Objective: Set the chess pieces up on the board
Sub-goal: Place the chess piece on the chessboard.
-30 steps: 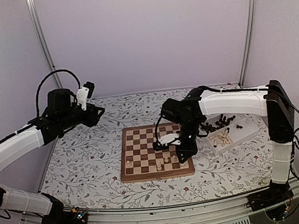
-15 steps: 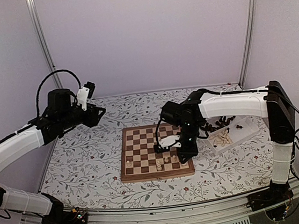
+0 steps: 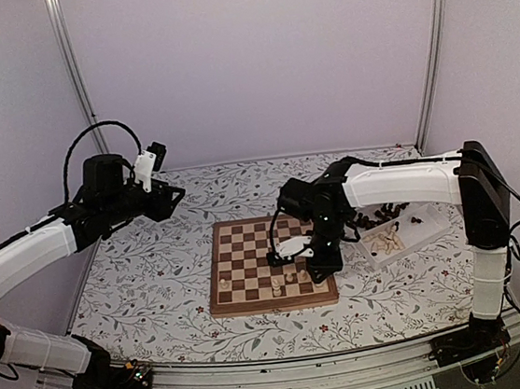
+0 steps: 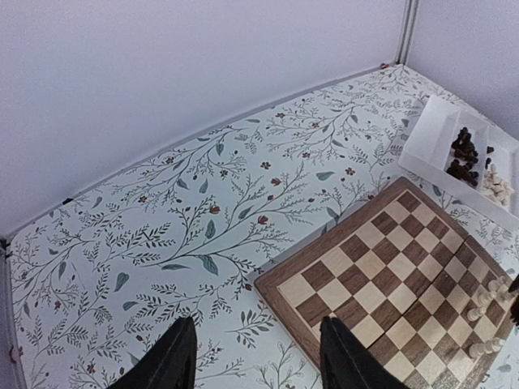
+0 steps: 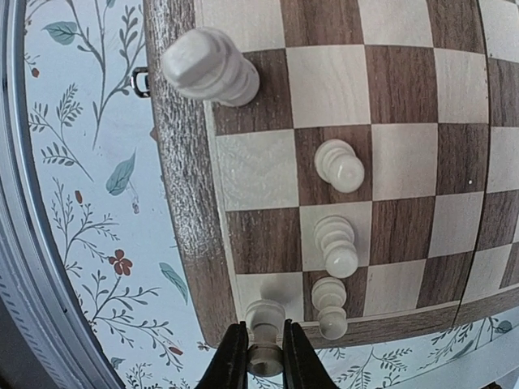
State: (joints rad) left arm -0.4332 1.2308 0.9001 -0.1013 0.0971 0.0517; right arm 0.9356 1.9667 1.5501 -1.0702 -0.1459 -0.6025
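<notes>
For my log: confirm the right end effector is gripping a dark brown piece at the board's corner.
Wrong colour. The right wrist view shows the right end effector gripping a pale cream piece at the board's corner.

Closes in on three sides with plain pale lilac walls (image 3: 254,64), slim metal posts (image 3: 73,75) at the far corners. Shows a white surface (image 3: 149,292) printed with leafy sprigs and small red flowers. Ends nearside in a metal rail (image 3: 289,368).

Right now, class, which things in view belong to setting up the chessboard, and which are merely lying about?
Job: board, chess pieces, tray of spare pieces, right tool pinching a cream piece.
Lying about: floral table cover, left tool, open, empty.
</notes>
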